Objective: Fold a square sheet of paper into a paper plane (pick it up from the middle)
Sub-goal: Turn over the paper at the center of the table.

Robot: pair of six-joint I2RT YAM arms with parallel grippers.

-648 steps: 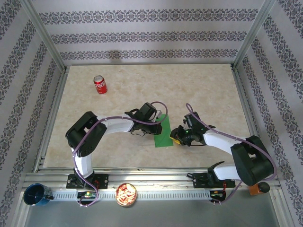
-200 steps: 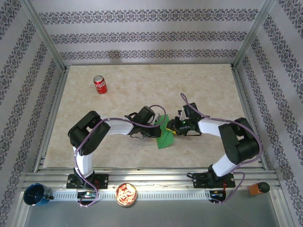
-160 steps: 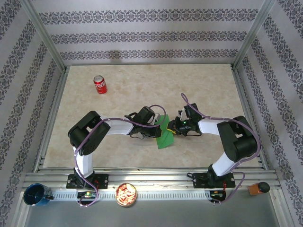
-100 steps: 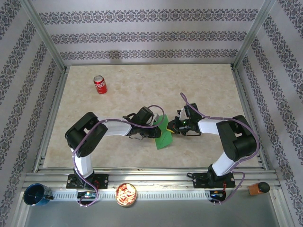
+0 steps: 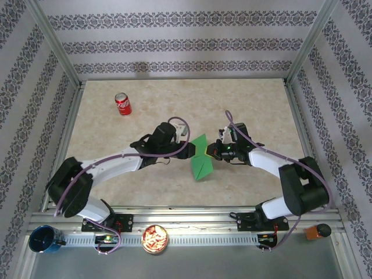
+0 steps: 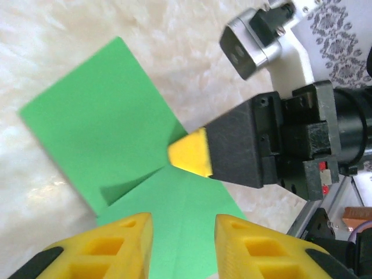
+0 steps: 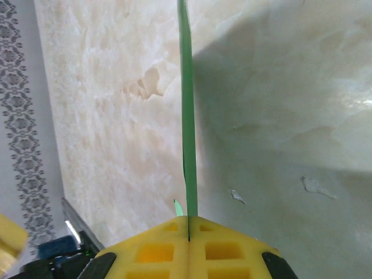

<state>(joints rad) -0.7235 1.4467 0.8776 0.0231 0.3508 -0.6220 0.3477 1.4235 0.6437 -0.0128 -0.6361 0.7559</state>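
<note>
The square sheet of paper is bright green and bent into two flaps that meet at a waist in the middle. My right gripper is shut on that waist from the right. In the right wrist view the paper runs edge-on, straight out of the closed yellow fingertips. My left gripper sits just left of the sheet, open. In the left wrist view its two yellow fingers stand apart with the green paper showing in the gap. The right gripper pinches the sheet just beyond.
A red soda can stands at the back left of the marble table. On the front rail are a blue cup, a bowl of snacks and an orange object. Metal posts frame the table's corners.
My left gripper has opened, let go of the paper and moved up. My right gripper has shut on the paper's middle, and the sheet now stands bent into two flaps.
</note>
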